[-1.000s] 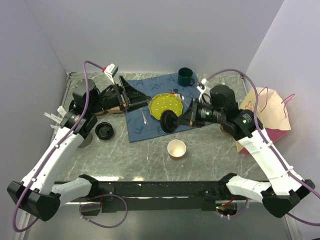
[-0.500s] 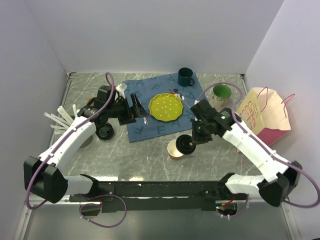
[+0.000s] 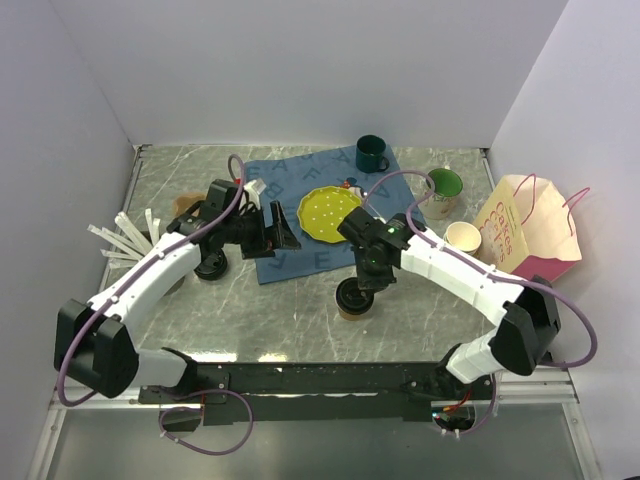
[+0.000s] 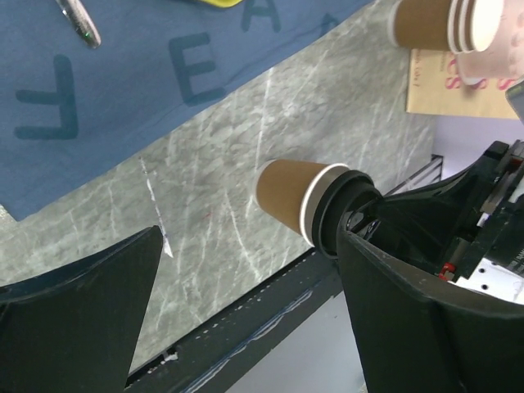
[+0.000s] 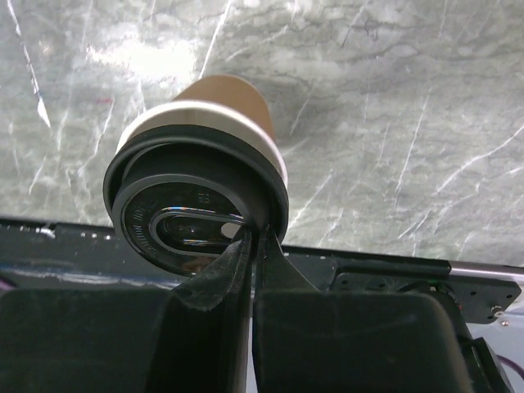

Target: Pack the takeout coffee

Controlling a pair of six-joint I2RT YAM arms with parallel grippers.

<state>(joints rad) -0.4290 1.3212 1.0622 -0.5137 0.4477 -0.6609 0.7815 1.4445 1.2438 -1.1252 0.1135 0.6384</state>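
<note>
1. The right arm (image 3: pixel 450 270) is now reaching across from 3 o'clock, and the right gripper (image 5: pixel 254 246) is setting the black lid (image 5: pixel 192 221) on the cup rather than beside it, as half a second ago.
2. The paper bag (image 3: pixel 535 235) is standing open at the table's 3 o'clock edge, well apart from the coffee.
3. The left gripper (image 3: pixel 285 228) is hovering spread wide and empty over the blue cloth (image 3: pixel 270 262).
4. The takeout coffee (image 4: pixel 303 201) is standing on the marble at 6 o'clock from the yellow plate (image 3: pixel 332 212).
5. The right fingers are pinching nearly closed on the lid's rim (seating unclear), so capping is probably finishing and bagging comes next.
</note>
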